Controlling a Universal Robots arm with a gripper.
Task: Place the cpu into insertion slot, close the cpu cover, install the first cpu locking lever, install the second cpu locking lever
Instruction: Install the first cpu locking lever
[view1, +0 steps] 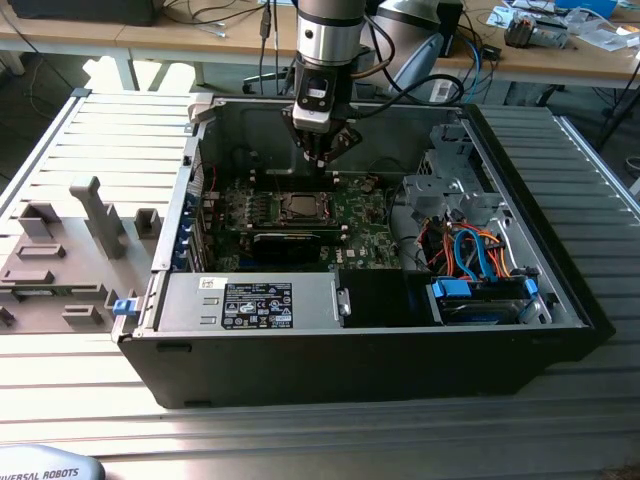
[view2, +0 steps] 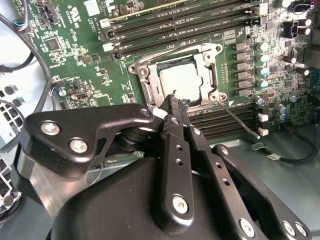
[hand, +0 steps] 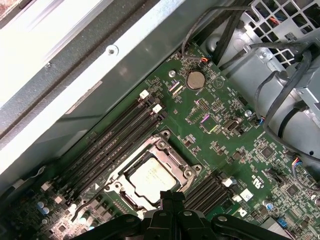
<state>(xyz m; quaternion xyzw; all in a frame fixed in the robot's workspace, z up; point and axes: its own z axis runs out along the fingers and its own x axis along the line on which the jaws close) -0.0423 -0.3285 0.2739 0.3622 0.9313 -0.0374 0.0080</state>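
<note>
The cpu (view2: 181, 81) lies flat in the insertion slot (view2: 145, 82) on the green board, its dull silver top showing through the window of the cpu cover (view2: 209, 75), which lies down around it. A thin wire locking lever (view2: 239, 119) sticks out from one socket corner across the black memory slots. My gripper (view2: 172, 100) hangs just above the socket's edge, black fingers pressed together, shut on nothing. In the first wrist view the cpu (hand: 150, 179) sits just beyond the gripper (hand: 170, 196). From the exterior view the gripper (view1: 320, 158) hovers over the socket (view1: 298, 207).
The open computer case (view1: 180, 230) walls the board in on all sides. A drive cage with orange and blue cables (view1: 470, 250) fills the exterior view's right. Long black memory slots (view2: 180, 22) flank the socket. Grey fixtures (view1: 95, 215) stand on the table outside.
</note>
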